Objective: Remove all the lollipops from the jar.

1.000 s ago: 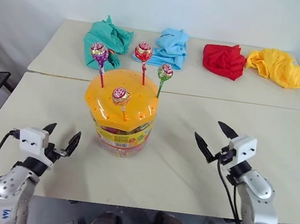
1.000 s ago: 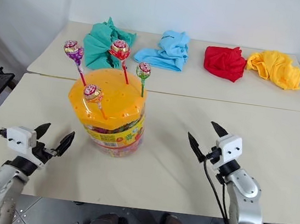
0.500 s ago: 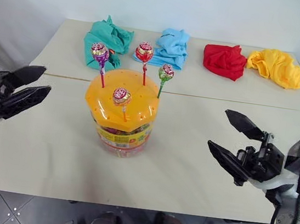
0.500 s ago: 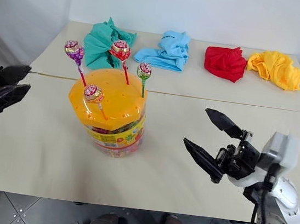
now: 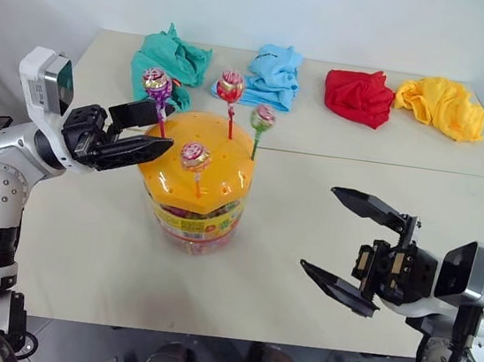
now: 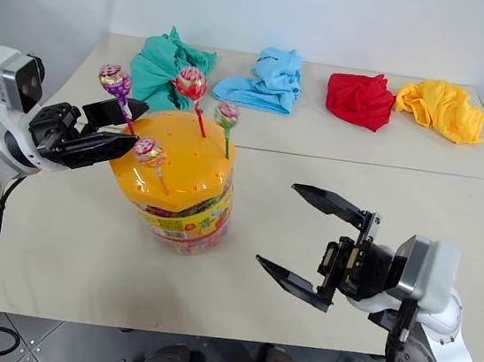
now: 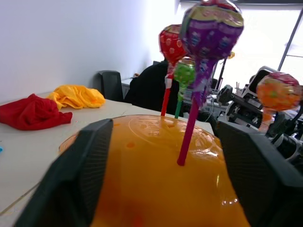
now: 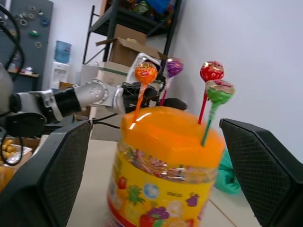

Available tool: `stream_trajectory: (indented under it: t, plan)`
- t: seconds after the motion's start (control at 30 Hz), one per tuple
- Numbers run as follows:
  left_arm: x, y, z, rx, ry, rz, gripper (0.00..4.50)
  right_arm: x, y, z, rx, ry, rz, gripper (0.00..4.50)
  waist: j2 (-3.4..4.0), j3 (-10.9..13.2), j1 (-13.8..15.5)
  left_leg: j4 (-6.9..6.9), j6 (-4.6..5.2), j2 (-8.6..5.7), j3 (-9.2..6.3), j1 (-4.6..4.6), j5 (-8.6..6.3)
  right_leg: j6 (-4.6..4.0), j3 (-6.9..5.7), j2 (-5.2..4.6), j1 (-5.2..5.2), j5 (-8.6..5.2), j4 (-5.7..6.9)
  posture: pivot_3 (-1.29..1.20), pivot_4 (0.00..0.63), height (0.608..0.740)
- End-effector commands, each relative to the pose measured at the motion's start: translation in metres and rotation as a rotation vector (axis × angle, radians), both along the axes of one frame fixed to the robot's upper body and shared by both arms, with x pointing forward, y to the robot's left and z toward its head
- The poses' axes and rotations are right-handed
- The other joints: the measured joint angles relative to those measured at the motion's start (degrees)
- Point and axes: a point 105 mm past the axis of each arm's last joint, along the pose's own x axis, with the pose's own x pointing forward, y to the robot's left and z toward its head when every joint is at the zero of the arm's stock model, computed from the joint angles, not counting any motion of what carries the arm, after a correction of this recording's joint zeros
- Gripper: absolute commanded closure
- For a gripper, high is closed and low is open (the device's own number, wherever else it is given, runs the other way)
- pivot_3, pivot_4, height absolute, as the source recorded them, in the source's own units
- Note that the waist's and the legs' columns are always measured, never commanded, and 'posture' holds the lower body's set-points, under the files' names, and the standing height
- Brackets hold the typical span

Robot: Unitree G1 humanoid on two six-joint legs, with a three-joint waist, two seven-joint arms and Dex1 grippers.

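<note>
- Counting four lollipops planted in the jar (image 5: 192,194) lid, we judge nothing removed yet; all four left to pull.
- Left gripper (image 5: 138,131) reaches in from the left over the lid's far-left edge, fingers apart, straddling the stick of the purple lollipop (image 5: 157,83); in the left wrist view the stick stands between the fingers with a gap each side, so we see no grip.
- Purple lollipop sits far left on the lid, pink stick leaning a bit left.
- Orange-stick lollipop (image 5: 195,154) is nearest us, in the lid's near part.
- Red lollipop (image 5: 230,85) stands at the far middle of the lid, the green lollipop (image 5: 263,118) just right of it.
- Jar stands on the near table (image 5: 310,208), left of centre: clear tub, domed orange lid with small holes, yellow label; through the wall we see mixed coloured sweets right up under the lid, kinds not readable.
- Right gripper (image 5: 351,249) hangs well right of the jar, nearer us, fingers spread wide, holding nothing.
- Far table, left to right: teal cloth (image 5: 171,56), blue cloth (image 5: 274,73), red cloth (image 5: 358,95), yellow cloth (image 5: 441,106), all bunched, none touching the jar.
- Likely next, we judge: close on the purple stick and lift straight up.
</note>
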Motion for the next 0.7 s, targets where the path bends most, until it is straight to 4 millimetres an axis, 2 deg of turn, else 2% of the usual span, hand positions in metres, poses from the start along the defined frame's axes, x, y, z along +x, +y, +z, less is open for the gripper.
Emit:
stream_trajectory:
  t: [0.03, 0.3, 0.37, 0.43, 0.53, 0.57, 0.63, 0.7]
  plan:
    - [-0.003, 0.000, 0.011, -0.018, -0.044, -0.010, 2.06, -0.002, -0.002, 0.007, 0.027, -0.038, -0.017, 0.00, 0.00, 0.0, 0.1, 0.01, 0.00, 0.00, 0.00, 0.00, 0.00, 0.00, 0.02, 0.00, 0.00, 0.00, 0.00, 0.00, 0.150, 0.740]
    - [-0.007, 0.004, 0.033, -0.179, -0.054, -0.049, 4.47, 0.000, -0.001, 0.007, 0.037, -0.027, -0.020, 0.00, -0.01, 0.0, 0.1, 0.05, 0.01, -0.01, -0.01, 0.00, 0.00, 0.02, 0.34, 0.09, 0.00, 0.00, 0.00, 0.00, 0.150, 0.740]
    - [-0.005, 0.013, 0.043, -0.270, -0.061, -0.023, 4.47, 0.001, -0.001, 0.006, 0.033, -0.023, -0.013, 0.00, -0.01, 0.0, 0.0, 0.06, 0.01, 0.01, -0.01, 0.01, 0.00, 0.02, 0.37, 0.11, 0.00, 0.00, 0.01, 0.00, 0.150, 0.740]
    - [0.001, 0.036, 0.055, -0.407, -0.055, 0.056, 4.47, 0.003, -0.001, 0.005, 0.013, -0.036, 0.002, 0.00, -0.02, 0.0, 0.0, 0.06, 0.01, 0.01, -0.01, 0.04, 0.00, 0.02, 0.40, 0.11, 0.01, 0.00, 0.03, 0.00, 0.150, 0.740]
    - [0.011, 0.070, 0.053, -0.473, -0.029, 0.234, 4.47, 0.004, 0.002, -0.001, -0.074, -0.047, 0.061, 0.00, -0.02, 0.0, -0.2, 0.07, 0.01, 0.04, 0.00, 0.05, 0.00, 0.02, 0.42, 0.13, 0.00, 0.00, 0.05, 0.00, 0.150, 0.740]
    - [0.014, 0.082, 0.047, -0.472, -0.002, 0.306, 4.47, 0.003, 0.003, -0.003, -0.106, -0.045, 0.094, 0.00, -0.02, 0.0, -0.2, 0.06, 0.00, 0.06, 0.01, 0.06, 0.00, 0.03, 0.42, 0.16, -0.01, 0.00, 0.05, 0.00, 0.150, 0.740]
    - [0.019, 0.110, 0.014, -0.361, 0.118, 0.506, 4.47, 0.001, 0.005, -0.011, -0.206, -0.010, 0.185, 0.00, -0.01, 0.0, -0.5, 0.05, -0.01, 0.12, 0.03, 0.06, -0.01, 0.03, 0.43, 0.23, -0.02, 0.00, 0.04, 0.00, 0.150, 0.740]
    - [0.010, 0.145, -0.052, -0.065, 0.324, 0.766, 4.47, -0.001, 0.005, -0.021, -0.318, 0.009, 0.301, 0.00, -0.01, 0.0, -1.7, -0.02, -0.05, 0.16, 0.07, 0.12, -0.04, 0.02, 0.46, 0.27, -0.05, -0.01, 0.05, 0.00, 0.150, 0.740]
